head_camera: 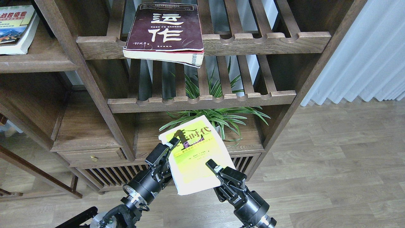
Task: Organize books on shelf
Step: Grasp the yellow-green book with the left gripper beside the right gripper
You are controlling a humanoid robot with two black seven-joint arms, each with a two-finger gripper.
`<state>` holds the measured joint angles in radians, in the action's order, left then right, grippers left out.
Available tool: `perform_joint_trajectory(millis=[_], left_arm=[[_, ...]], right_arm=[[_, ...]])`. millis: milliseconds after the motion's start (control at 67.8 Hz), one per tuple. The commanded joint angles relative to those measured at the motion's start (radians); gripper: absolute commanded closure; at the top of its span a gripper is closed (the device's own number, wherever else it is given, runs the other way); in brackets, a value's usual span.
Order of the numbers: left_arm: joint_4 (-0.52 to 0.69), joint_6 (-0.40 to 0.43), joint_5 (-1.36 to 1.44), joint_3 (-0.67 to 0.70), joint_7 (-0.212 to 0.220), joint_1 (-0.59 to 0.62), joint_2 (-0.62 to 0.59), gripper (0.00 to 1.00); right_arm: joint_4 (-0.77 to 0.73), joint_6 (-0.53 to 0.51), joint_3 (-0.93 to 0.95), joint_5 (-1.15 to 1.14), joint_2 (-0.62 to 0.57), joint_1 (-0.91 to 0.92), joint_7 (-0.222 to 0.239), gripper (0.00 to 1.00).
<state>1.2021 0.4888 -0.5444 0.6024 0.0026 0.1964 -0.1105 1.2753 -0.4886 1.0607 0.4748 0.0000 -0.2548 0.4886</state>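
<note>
The yellow-green book (196, 155) is held up between both grippers: the left gripper (167, 148) is clamped on its left edge, while the right gripper (214, 169) is pressed against its lower right edge, its grip unclear. Well above them, the maroon book (166, 30) is seen overhanging a slatted rack (269, 39).

Two black arms, silver wrist rings, boxy black left hand (166, 148), right hand (212, 167).

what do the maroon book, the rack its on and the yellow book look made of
Maroon book: paper, soft cover, worn and curling corner. Rack: dark-stained wood, matte, grain visible. Yellow book: paper, glossy cover catching glare, seemingly a paperback.
</note>
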Motion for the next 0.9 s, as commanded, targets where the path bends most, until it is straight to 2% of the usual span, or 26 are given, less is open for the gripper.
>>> perform_joint_trajectory(millis=[0,369,885], left_arm=[[0.0,0.0,0.011,-0.009,0.004,-0.012,0.009,0.0],[0.0,0.0,0.04,0.0,0.001,-0.014,0.049,0.0],[0.002,0.0,0.04,0.106,-0.006,-0.118,0.038,0.0]], right_arm=[[-0.001,0.0,-0.002,0.002,0.0,0.002,0.0,0.99],[-0.001,0.0,0.005,0.004,0.0,0.002,0.0,0.99],[-0.022,0.0,0.038,0.024,0.0,0.003,0.0,0.99]])
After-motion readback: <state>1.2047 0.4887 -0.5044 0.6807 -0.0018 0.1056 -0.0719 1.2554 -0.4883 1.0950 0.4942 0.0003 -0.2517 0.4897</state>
